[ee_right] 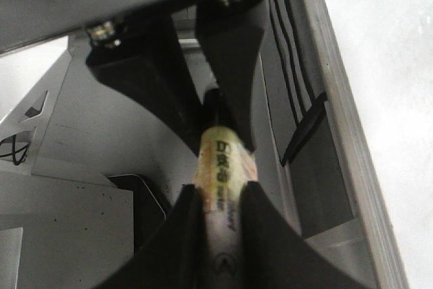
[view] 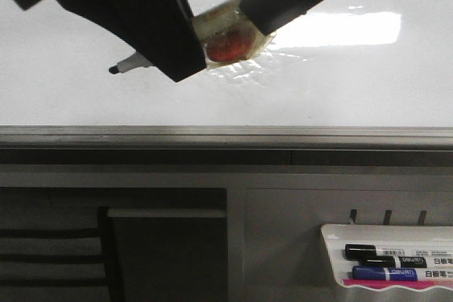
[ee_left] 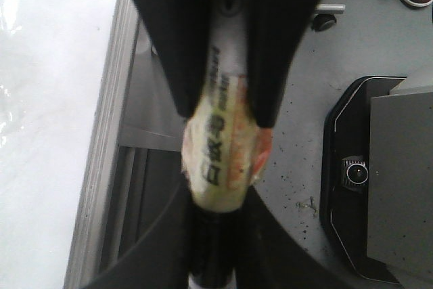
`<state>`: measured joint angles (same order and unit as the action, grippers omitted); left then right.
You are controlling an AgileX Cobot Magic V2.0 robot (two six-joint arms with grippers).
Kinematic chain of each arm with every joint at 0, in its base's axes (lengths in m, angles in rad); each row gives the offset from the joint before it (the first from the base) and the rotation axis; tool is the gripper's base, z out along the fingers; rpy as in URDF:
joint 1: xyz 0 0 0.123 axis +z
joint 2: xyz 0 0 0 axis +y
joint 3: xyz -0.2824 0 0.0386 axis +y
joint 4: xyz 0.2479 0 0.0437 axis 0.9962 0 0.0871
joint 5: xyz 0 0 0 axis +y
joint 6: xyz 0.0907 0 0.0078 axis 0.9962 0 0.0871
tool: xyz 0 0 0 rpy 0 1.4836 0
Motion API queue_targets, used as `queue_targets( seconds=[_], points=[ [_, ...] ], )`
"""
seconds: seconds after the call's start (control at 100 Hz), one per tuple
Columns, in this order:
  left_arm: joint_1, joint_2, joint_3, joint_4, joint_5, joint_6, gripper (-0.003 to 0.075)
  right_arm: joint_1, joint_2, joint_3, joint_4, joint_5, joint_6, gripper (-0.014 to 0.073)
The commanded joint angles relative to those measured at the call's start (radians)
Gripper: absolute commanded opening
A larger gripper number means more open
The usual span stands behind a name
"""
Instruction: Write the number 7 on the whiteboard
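Observation:
A white marker (view: 228,33) with yellowish tape round its middle hangs over the whiteboard (view: 71,97). Its bare black tip (view: 113,69) points left; I cannot tell whether it touches the board. My left gripper (view: 185,58) is shut on the marker's tip-side half, on a black section (ee_left: 216,235) in the left wrist view. My right gripper (view: 251,13) is shut on the white barrel (ee_right: 223,228) behind the tape. The two grippers face each other, close together. The number 7 is not in view; the visible board is unmarked.
A grey metal rail (view: 226,134) runs along the whiteboard's near edge. Below it at the right, a small white tray (view: 333,235) holds a black marker (view: 382,252) and a blue marker (view: 389,272). Bright light glare (view: 347,30) lies on the board.

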<state>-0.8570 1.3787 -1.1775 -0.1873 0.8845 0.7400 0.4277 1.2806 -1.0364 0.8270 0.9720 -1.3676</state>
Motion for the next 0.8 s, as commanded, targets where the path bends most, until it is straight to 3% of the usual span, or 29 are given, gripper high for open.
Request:
queue_targets(
  seconds=[0.0,0.54,0.61,0.73,0.79],
  points=[
    [-0.007,-0.027,-0.035,-0.027,-0.043,-0.01,-0.002,0.0,-0.017,-0.034,0.047,-0.014,-0.013,-0.0061],
    [-0.007,-0.027,-0.035,-0.03,-0.09,-0.01,-0.0006,0.0,-0.017,-0.034,0.047,-0.016,-0.013,-0.0071],
    [-0.013,-0.027,-0.035,-0.002,-0.096,-0.01,0.0077,0.0,-0.017,-0.034,0.047,-0.016,-0.013,-0.0071],
    [-0.018,-0.027,-0.035,0.027,-0.099,-0.01,0.0334,0.0,-0.017,-0.034,0.045,-0.019,-0.013,-0.0071],
    [-0.018,-0.027,-0.035,0.027,-0.107,-0.01,0.04,-0.001,-0.017,-0.034,0.043,-0.021,-0.013,-0.0071]
  ],
)
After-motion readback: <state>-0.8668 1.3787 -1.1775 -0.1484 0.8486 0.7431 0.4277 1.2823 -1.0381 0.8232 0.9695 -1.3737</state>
